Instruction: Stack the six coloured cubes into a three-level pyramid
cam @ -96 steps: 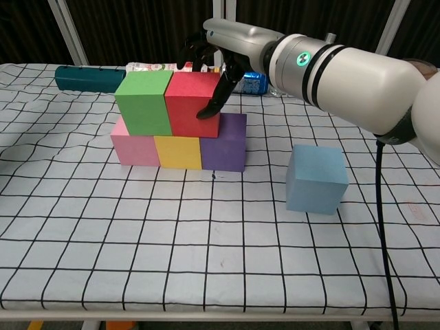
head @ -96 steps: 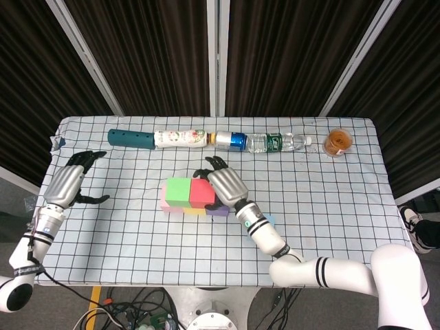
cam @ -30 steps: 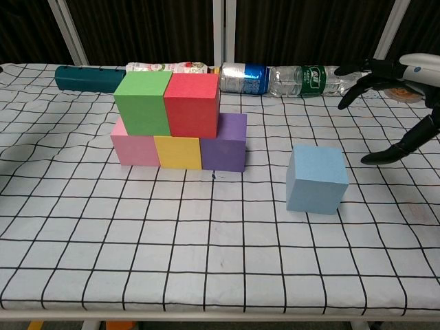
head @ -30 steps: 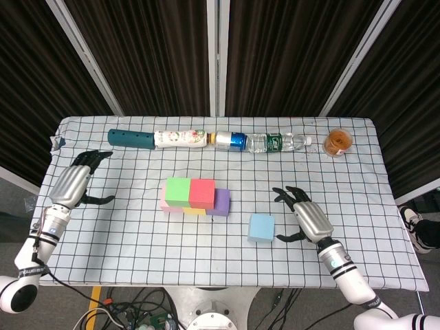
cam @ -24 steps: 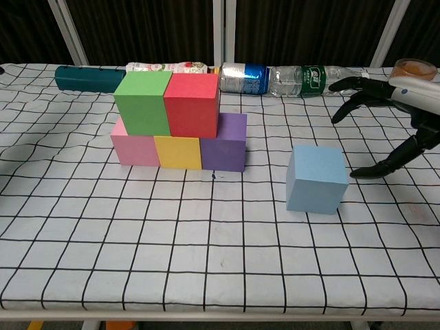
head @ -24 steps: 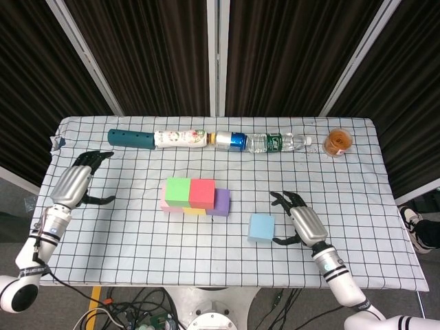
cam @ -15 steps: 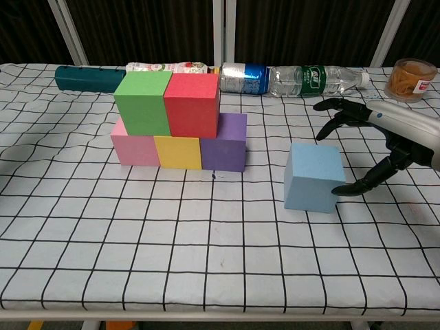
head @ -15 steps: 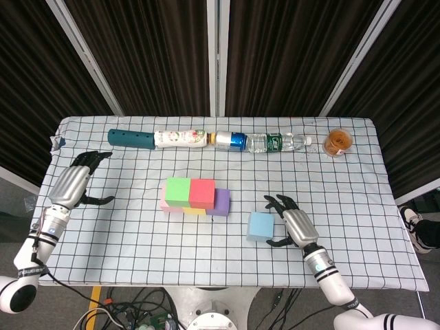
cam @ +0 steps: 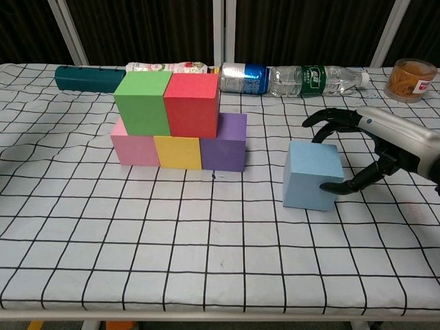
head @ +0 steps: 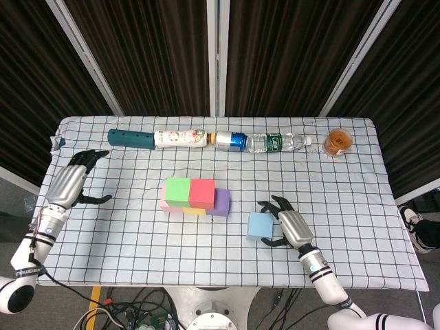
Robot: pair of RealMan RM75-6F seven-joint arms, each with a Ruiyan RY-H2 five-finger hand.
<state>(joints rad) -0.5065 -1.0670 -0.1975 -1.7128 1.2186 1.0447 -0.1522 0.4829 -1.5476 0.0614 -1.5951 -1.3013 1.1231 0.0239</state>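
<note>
Blue cube (cam: 313, 175): right hand (cam: 371, 148) spread around it, thumb touching; grip not confirmed.
Left hand (head: 67, 184): head view only, open, empty.
Labels: unreadable.

Right hand (cam: 368, 148) leaves the red cube (cam: 192, 104) on the stack and swings out right. It now closes in around the blue cube (cam: 311, 176), fingers spread, thumb tip at its side.

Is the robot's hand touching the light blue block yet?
Touching, just barely. In the chest view, the right hand has one fingertip on the light blue cube, at its front face; the other fingers are spread behind it, so no grip.
</note>
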